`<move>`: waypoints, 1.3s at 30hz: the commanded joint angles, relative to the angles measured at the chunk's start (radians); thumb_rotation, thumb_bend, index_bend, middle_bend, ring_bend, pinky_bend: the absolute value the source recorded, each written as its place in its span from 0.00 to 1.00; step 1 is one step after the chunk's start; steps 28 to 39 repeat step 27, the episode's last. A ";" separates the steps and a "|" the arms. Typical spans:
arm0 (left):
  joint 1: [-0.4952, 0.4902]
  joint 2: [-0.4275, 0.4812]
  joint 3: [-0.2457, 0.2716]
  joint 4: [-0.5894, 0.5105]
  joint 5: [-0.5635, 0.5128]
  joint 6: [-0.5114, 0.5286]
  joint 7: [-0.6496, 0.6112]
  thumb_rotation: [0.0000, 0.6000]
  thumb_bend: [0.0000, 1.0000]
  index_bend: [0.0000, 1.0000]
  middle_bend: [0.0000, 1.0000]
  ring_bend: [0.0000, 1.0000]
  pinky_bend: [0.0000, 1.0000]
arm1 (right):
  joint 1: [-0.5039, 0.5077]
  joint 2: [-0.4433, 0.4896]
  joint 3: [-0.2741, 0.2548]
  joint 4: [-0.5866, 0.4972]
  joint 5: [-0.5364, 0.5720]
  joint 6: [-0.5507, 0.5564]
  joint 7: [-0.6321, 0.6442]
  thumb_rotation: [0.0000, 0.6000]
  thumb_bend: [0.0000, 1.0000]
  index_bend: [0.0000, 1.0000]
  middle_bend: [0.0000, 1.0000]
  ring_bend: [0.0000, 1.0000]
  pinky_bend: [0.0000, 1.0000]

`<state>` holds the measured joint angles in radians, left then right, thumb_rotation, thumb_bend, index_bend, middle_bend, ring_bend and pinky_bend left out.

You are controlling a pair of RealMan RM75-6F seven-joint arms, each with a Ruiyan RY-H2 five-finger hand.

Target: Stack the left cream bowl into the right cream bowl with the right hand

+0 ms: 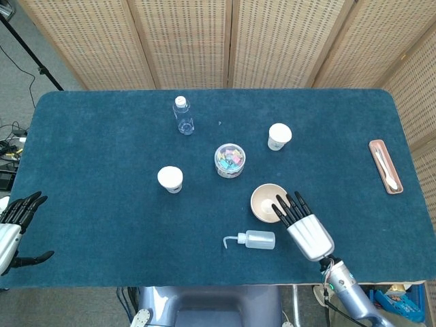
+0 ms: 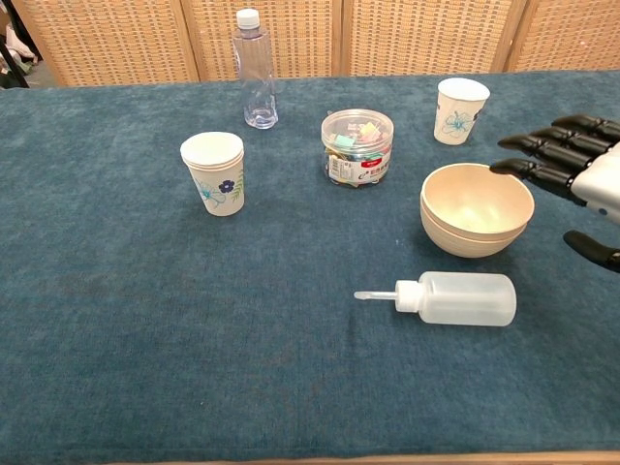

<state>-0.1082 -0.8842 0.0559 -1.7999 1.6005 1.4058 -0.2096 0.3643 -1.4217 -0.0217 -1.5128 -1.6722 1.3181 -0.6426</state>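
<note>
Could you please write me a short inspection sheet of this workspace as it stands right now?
Surface: blue felt table, flat.
Job's things: cream bowls, already nested one inside the other, upright.
Clutter: squeeze bottle lying on its side in front of the bowls; clear jar of coloured bits; water bottle; two paper cups; tray at the right edge.
Hands: right hand open, fingers spread, fingertips over the bowls' right side; left hand open at the table's left edge.
Cables: some on the floor at far left.
Surroundings: wicker screens behind the table.
</note>
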 commanded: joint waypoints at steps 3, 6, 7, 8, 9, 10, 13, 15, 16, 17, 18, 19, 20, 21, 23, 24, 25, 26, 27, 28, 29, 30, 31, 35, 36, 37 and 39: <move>0.002 0.000 0.001 -0.001 0.003 0.003 0.001 1.00 0.00 0.00 0.00 0.00 0.00 | -0.012 0.111 0.021 -0.113 -0.012 0.055 0.067 1.00 0.43 0.00 0.00 0.00 0.00; 0.003 -0.001 0.001 0.000 0.004 0.006 0.004 1.00 0.00 0.00 0.00 0.00 0.00 | -0.031 0.168 0.041 -0.148 0.004 0.100 0.132 1.00 0.13 0.00 0.00 0.00 0.00; 0.003 -0.002 0.001 0.000 0.004 0.006 0.007 1.00 0.00 0.00 0.00 0.00 0.00 | -0.037 0.182 0.046 -0.151 0.009 0.111 0.152 1.00 0.05 0.00 0.00 0.00 0.00; 0.004 -0.003 0.002 0.001 0.005 0.006 0.011 1.00 0.00 0.00 0.00 0.00 0.00 | -0.044 0.200 0.050 -0.152 0.014 0.124 0.184 1.00 0.02 0.00 0.00 0.00 0.00; 0.004 -0.005 0.001 0.001 0.006 0.007 0.016 1.00 0.00 0.00 0.00 0.00 0.00 | -0.053 0.217 0.054 -0.149 0.022 0.139 0.219 1.00 0.00 0.00 0.00 0.00 0.00; 0.004 -0.007 0.001 0.002 0.008 0.008 0.020 1.00 0.00 0.00 0.00 0.00 0.00 | -0.063 0.232 0.058 -0.142 0.029 0.153 0.257 1.00 0.00 0.00 0.00 0.00 0.00; 0.011 -0.026 -0.007 0.016 0.022 0.040 0.047 1.00 0.00 0.00 0.00 0.00 0.00 | -0.099 0.265 0.063 -0.112 0.058 0.197 0.391 1.00 0.00 0.00 0.00 0.00 0.00; 0.017 -0.041 -0.013 0.022 0.025 0.060 0.062 1.00 0.00 0.00 0.00 0.00 0.00 | -0.124 0.281 0.062 -0.094 0.075 0.223 0.483 1.00 0.00 0.00 0.00 0.00 0.00; 0.021 -0.051 -0.015 0.026 0.028 0.070 0.069 1.00 0.00 0.00 0.00 0.00 0.00 | -0.143 0.290 0.060 -0.081 0.086 0.240 0.545 1.00 0.00 0.00 0.00 0.00 0.00; 0.023 -0.055 -0.016 0.028 0.029 0.075 0.073 1.00 0.00 0.00 0.00 0.00 0.00 | -0.156 0.295 0.059 -0.077 0.096 0.249 0.575 1.00 0.00 0.00 0.00 0.00 0.00; 0.025 -0.061 -0.017 0.030 0.029 0.081 0.079 1.00 0.00 0.00 0.00 0.00 0.00 | -0.172 0.301 0.056 -0.072 0.106 0.262 0.610 1.00 0.00 0.00 0.00 0.00 0.00; 0.029 -0.067 -0.019 0.031 0.027 0.087 0.089 1.00 0.00 0.00 0.00 0.00 0.00 | -0.191 0.307 0.053 -0.068 0.116 0.276 0.637 1.00 0.00 0.00 0.00 0.00 0.00; 0.032 -0.073 -0.021 0.032 0.024 0.092 0.101 1.00 0.00 0.00 0.00 0.00 0.00 | -0.206 0.309 0.051 -0.063 0.120 0.292 0.653 1.00 0.00 0.00 0.00 0.00 0.00; 0.036 -0.081 -0.024 0.034 0.018 0.100 0.115 1.00 0.00 0.00 0.00 0.00 0.00 | -0.225 0.307 0.048 -0.052 0.120 0.314 0.660 1.00 0.00 0.00 0.00 0.00 0.00; 0.042 -0.089 -0.028 0.036 0.008 0.107 0.124 1.00 0.00 0.00 0.00 0.00 0.00 | -0.250 0.300 0.046 -0.034 0.117 0.348 0.648 1.00 0.00 0.00 0.00 0.00 0.00; 0.044 -0.093 -0.031 0.037 0.003 0.111 0.128 1.00 0.00 0.00 0.00 0.00 0.00 | -0.261 0.294 0.045 -0.027 0.113 0.364 0.642 1.00 0.00 0.00 0.00 0.00 0.00; 0.046 -0.095 -0.033 0.039 0.000 0.115 0.130 1.00 0.00 0.00 0.00 0.00 0.00 | -0.272 0.289 0.044 -0.021 0.109 0.378 0.639 1.00 0.00 0.00 0.00 0.00 0.00; 0.048 -0.099 -0.036 0.042 -0.001 0.121 0.133 1.00 0.00 0.00 0.00 0.00 0.00 | -0.280 0.284 0.043 -0.018 0.107 0.387 0.638 1.00 0.00 0.00 0.00 0.00 0.00; 0.050 -0.103 -0.040 0.044 -0.001 0.130 0.136 1.00 0.00 0.00 0.00 0.00 0.00 | -0.285 0.283 0.042 -0.016 0.104 0.390 0.638 1.00 0.00 0.00 0.00 0.00 0.00; 0.050 -0.103 -0.040 0.044 -0.001 0.130 0.136 1.00 0.00 0.00 0.00 0.00 0.00 | -0.285 0.283 0.042 -0.016 0.104 0.390 0.638 1.00 0.00 0.00 0.00 0.00 0.00; 0.050 -0.103 -0.040 0.044 -0.001 0.130 0.136 1.00 0.00 0.00 0.00 0.00 0.00 | -0.285 0.283 0.042 -0.016 0.104 0.390 0.638 1.00 0.00 0.00 0.00 0.00 0.00; 0.050 -0.103 -0.040 0.044 -0.001 0.130 0.136 1.00 0.00 0.00 0.00 0.00 0.00 | -0.285 0.283 0.042 -0.016 0.104 0.390 0.638 1.00 0.00 0.00 0.00 0.00 0.00; 0.050 -0.103 -0.040 0.044 -0.001 0.130 0.136 1.00 0.00 0.00 0.00 0.00 0.00 | -0.285 0.283 0.042 -0.016 0.104 0.390 0.638 1.00 0.00 0.00 0.00 0.00 0.00; 0.050 -0.103 -0.040 0.044 -0.001 0.130 0.136 1.00 0.00 0.00 0.00 0.00 0.00 | -0.285 0.283 0.042 -0.016 0.104 0.390 0.638 1.00 0.00 0.00 0.00 0.00 0.00; 0.050 -0.103 -0.040 0.044 -0.001 0.130 0.136 1.00 0.00 0.00 0.00 0.00 0.00 | -0.285 0.283 0.042 -0.016 0.104 0.390 0.638 1.00 0.00 0.00 0.00 0.00 0.00; 0.050 -0.103 -0.040 0.044 -0.001 0.130 0.136 1.00 0.00 0.00 0.00 0.00 0.00 | -0.285 0.283 0.042 -0.016 0.104 0.390 0.638 1.00 0.00 0.00 0.00 0.00 0.00; 0.050 -0.103 -0.040 0.044 -0.001 0.130 0.136 1.00 0.00 0.00 0.00 0.00 0.00 | -0.285 0.283 0.042 -0.016 0.104 0.390 0.638 1.00 0.00 0.00 0.00 0.00 0.00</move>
